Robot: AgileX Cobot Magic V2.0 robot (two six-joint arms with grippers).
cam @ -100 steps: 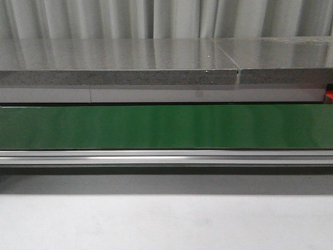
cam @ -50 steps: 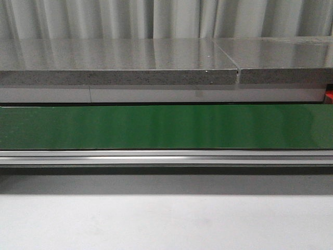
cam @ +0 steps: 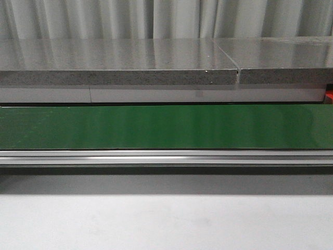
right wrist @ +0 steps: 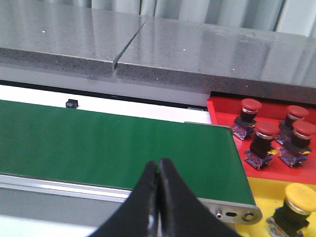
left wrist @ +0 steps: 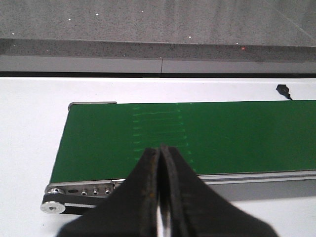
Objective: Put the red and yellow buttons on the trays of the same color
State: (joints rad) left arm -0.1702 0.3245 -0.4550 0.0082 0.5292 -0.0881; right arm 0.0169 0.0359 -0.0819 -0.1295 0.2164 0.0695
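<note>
Over the belt (cam: 166,126): both jaws pressed together, empty | red buttons (right wrist: 266,138) in red tray (right wrist: 223,111), yellow button (right wrist: 298,200) in yellow tray (right wrist: 264,195) | step: waiting; next needs a button arriving, jaws spread

Closed right gripper (right wrist: 159,170) over green belt (right wrist: 113,143); red buttons (right wrist: 269,138) beyond.

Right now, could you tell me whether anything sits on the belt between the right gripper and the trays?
Nothing visible does. The green belt is bare, with no button on it to pick. Beyond its end, the red tray already holds four red buttons, and the yellow tray one yellow button. The right gripper is shut.
</note>
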